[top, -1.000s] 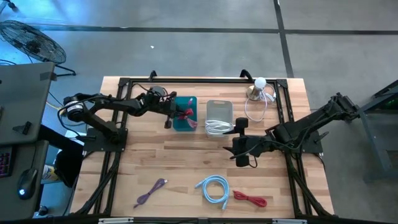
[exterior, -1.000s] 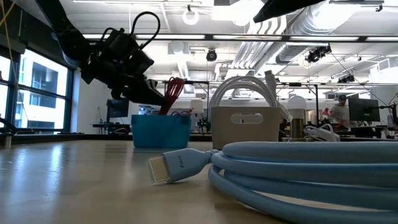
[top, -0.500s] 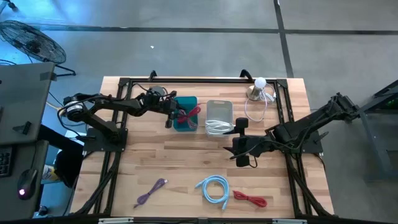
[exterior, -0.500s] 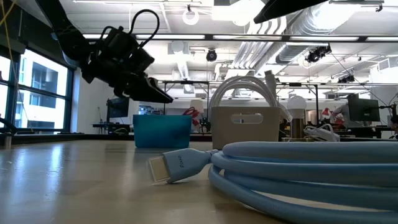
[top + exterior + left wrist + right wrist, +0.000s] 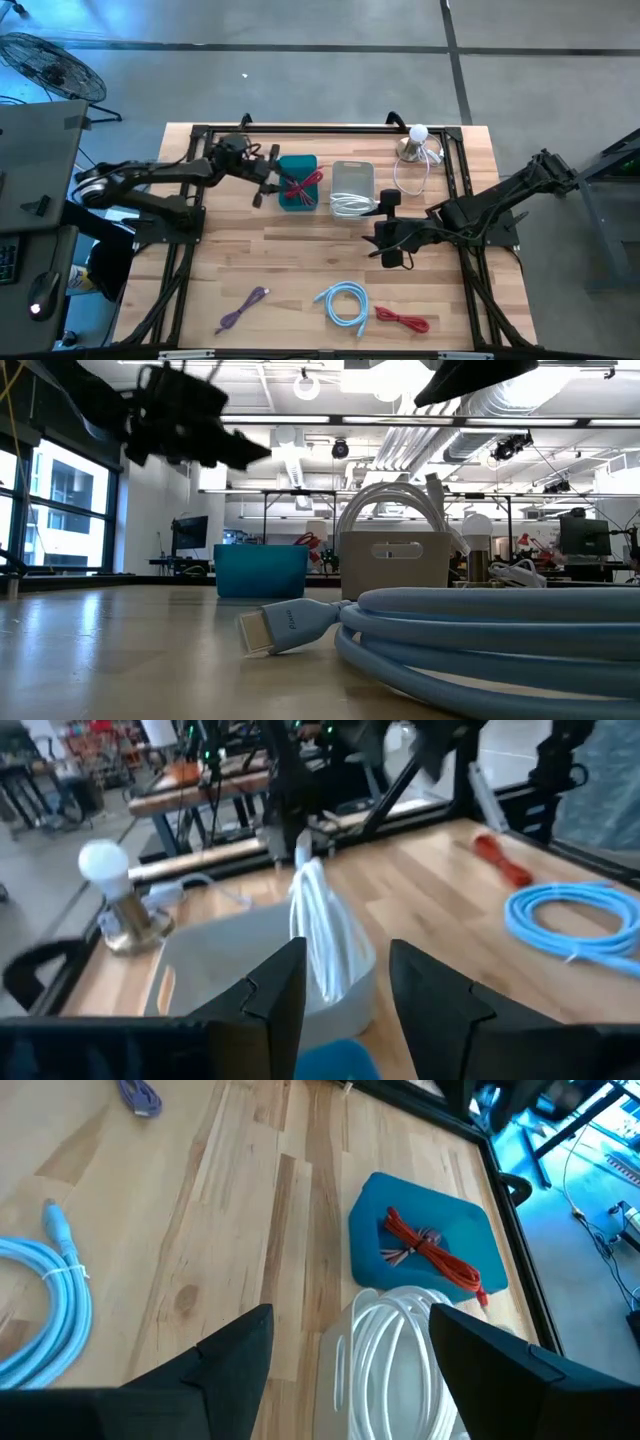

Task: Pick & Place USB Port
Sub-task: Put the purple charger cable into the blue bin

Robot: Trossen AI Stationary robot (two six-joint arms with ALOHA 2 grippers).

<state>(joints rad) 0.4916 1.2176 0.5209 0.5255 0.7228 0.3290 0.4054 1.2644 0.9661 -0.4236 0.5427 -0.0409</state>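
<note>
Left gripper (image 5: 262, 185) hangs above the table (image 5: 300, 260) just beside the left wall of the blue bin (image 5: 297, 160). Its fingers are moderately apart with nothing between them, as its own wrist view shows. The right gripper (image 5: 385, 240) waits over the middle of the boards, on the near side of the grey bin (image 5: 352, 168), spread wide and also empty. One bundled red cable (image 5: 303, 185) already lies inside the blue bin, and a white cable (image 5: 348, 205) sits coiled in the grey one, spilling a little over its near wall. So the work left, as I judge it, is the three cables lying loose along the near edge, well apart from both bins. The light-blue coil (image 5: 343, 303) is the bulkiest, a flat loop with its plug pointing out to the left. It lies just toward the near edge from the right gripper, which is clearly the closer of the two. The loose red cable (image 5: 402, 320) sits right next to the coil on its right, stretched roughly across the table, also on the right arm's side. The purple cable (image 5: 243, 307), slimmest of all, runs on a diagonal. It lies almost straight toward the near edge from the left gripper, and a long reach from it.
</note>
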